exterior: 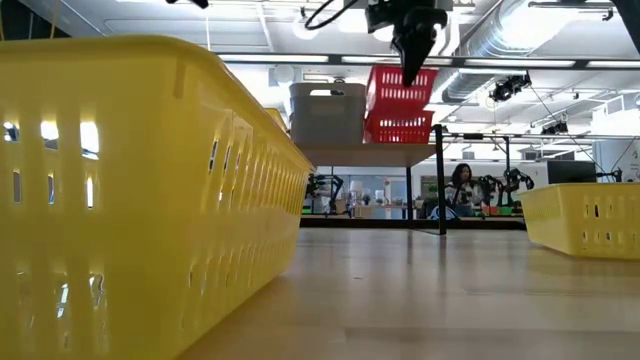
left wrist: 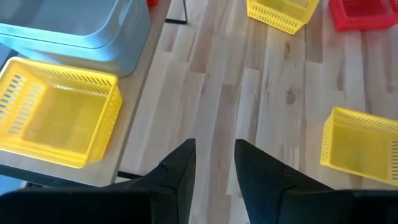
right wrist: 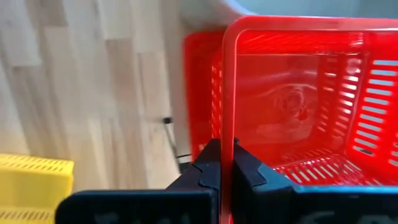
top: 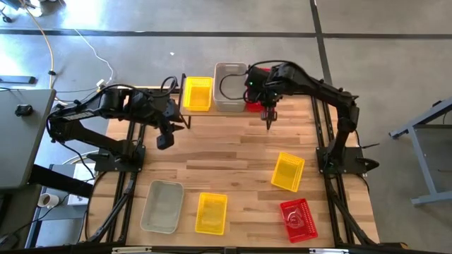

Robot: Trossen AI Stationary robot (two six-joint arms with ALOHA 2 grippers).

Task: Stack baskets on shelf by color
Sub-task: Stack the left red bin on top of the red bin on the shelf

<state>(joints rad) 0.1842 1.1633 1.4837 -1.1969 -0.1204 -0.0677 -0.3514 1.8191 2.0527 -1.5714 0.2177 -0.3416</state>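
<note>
The shelf (exterior: 350,153) stands at the table's far edge and carries a yellow basket (top: 198,94), a grey-white basket (top: 229,86) and two red baskets. My right gripper (exterior: 414,62) is over the shelf's right end, shut on the upper red basket (exterior: 400,90), which sits tilted in the lower red basket (exterior: 398,128). My left gripper (top: 164,140) hangs open above the table, just near of the shelf's left end, touching nothing. A grey-white basket (top: 162,206), two yellow baskets (top: 211,212) (top: 288,171) and a red basket (top: 299,220) rest bottom-down on the tabletop. My right gripper pinches the upper red basket's rim (right wrist: 227,118) on one side wall, one finger inside the basket and one outside. The fingers come from above, pointing down. The basket is tilted, its lower part resting in the red basket (right wrist: 196,93) beneath it on the shelf.
The loose baskets lie along the table's near half, and bare wood shows in the middle (top: 226,148) between them and the shelf. The shelf's thin black legs (exterior: 441,180) stand near the far edge. A seated person (exterior: 462,185) shows far off in the room behind.
</note>
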